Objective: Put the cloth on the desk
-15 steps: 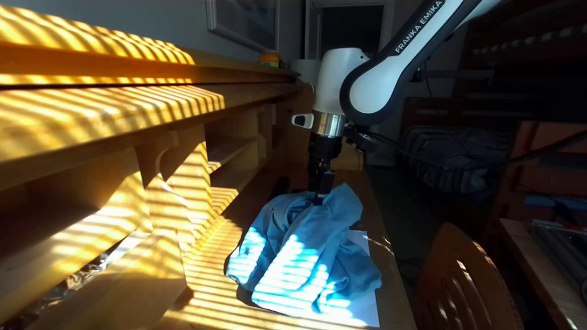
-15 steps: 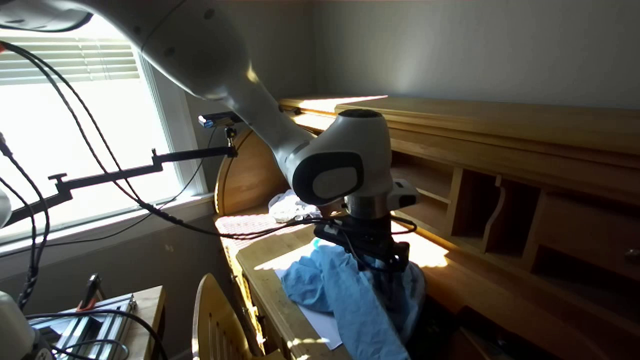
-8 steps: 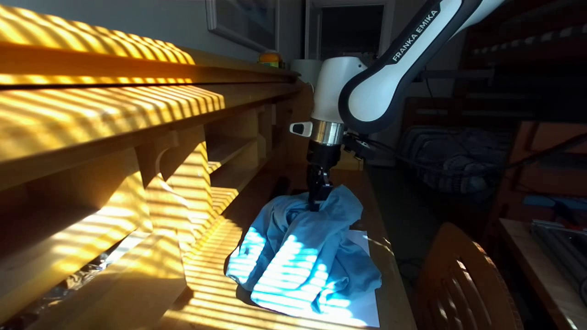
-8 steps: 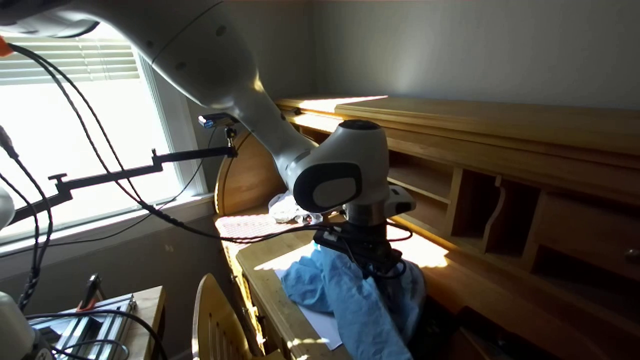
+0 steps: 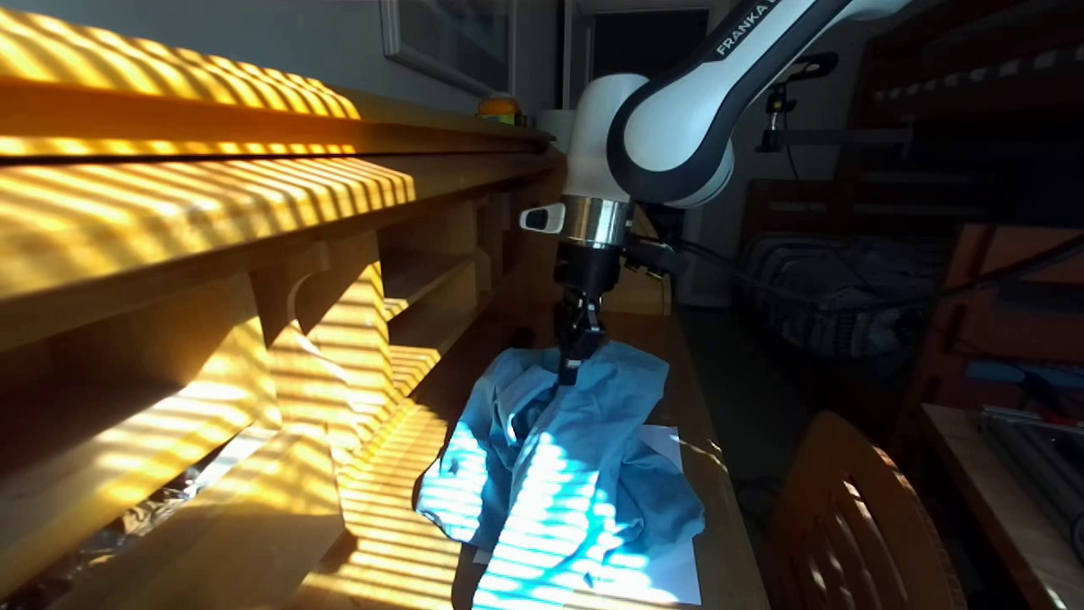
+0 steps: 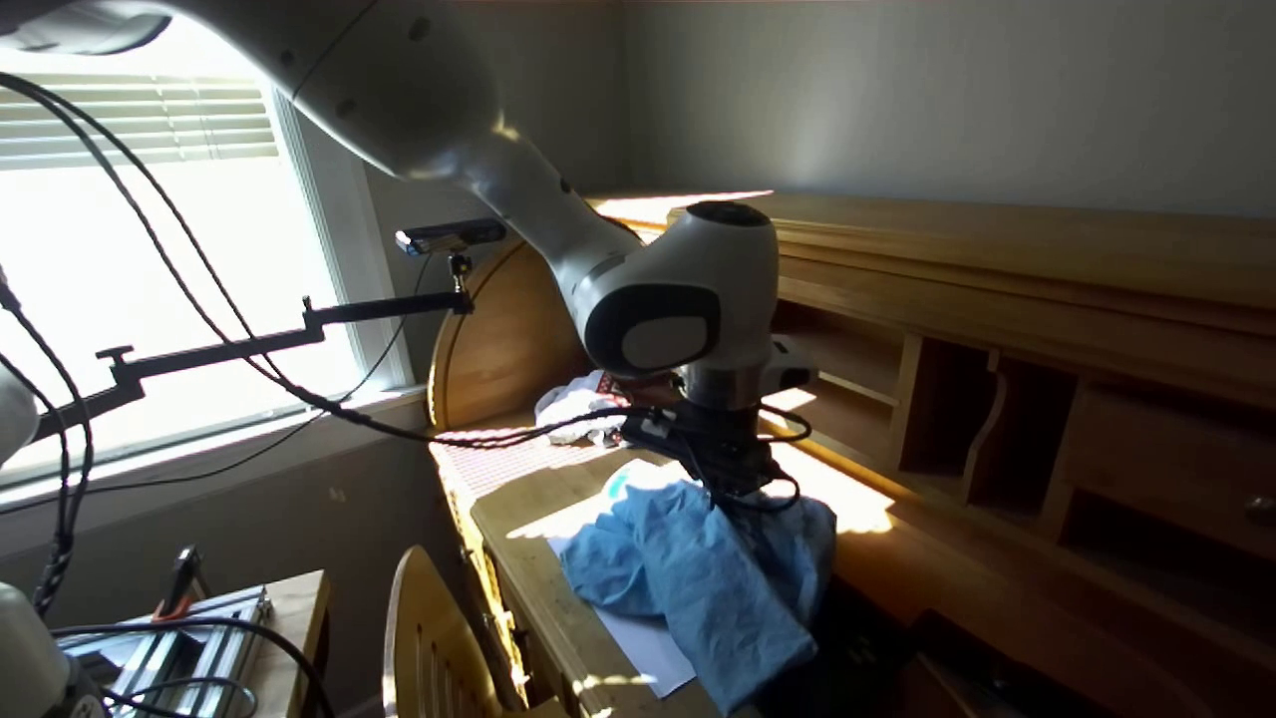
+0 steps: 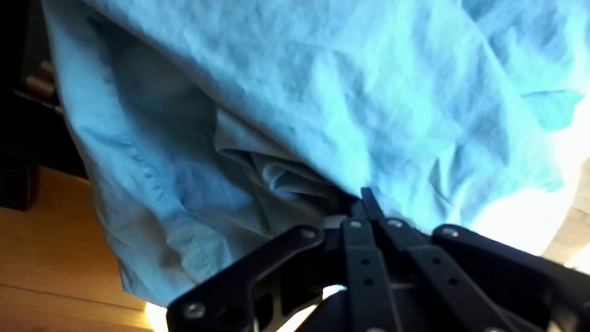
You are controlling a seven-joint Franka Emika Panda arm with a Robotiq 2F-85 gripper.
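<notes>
A crumpled blue cloth point(image 5: 593, 449) lies in a loose heap on the wooden desk point(image 5: 720, 517), partly over a white paper point(image 5: 677, 551). In an exterior view the same cloth point(image 6: 698, 568) shows a broad flap hanging toward the near side. My gripper point(image 5: 569, 373) points down into the top of the heap. The wrist view shows the gripper point(image 7: 362, 197) with its fingertips together at a fold of the cloth point(image 7: 415, 92), pinching it; the exact pinch is partly hidden. Fingertips are concealed by the cloth and wrist in an exterior view point(image 6: 733, 479).
Wooden cubbies point(image 6: 987, 429) line the back of the desk. A chair point(image 5: 855, 525) stands at its front edge. Dark items point(image 6: 947, 638) lie beside the heap, and a white bundle point(image 6: 583, 404) sits at the desk's end. Cables point(image 6: 518, 439) run along the arm.
The gripper first dipped into the cloth and its fingers came together. Since then it has risen slightly, shifting toward the cubbies; the heap has changed shape, its front flap moving along.
</notes>
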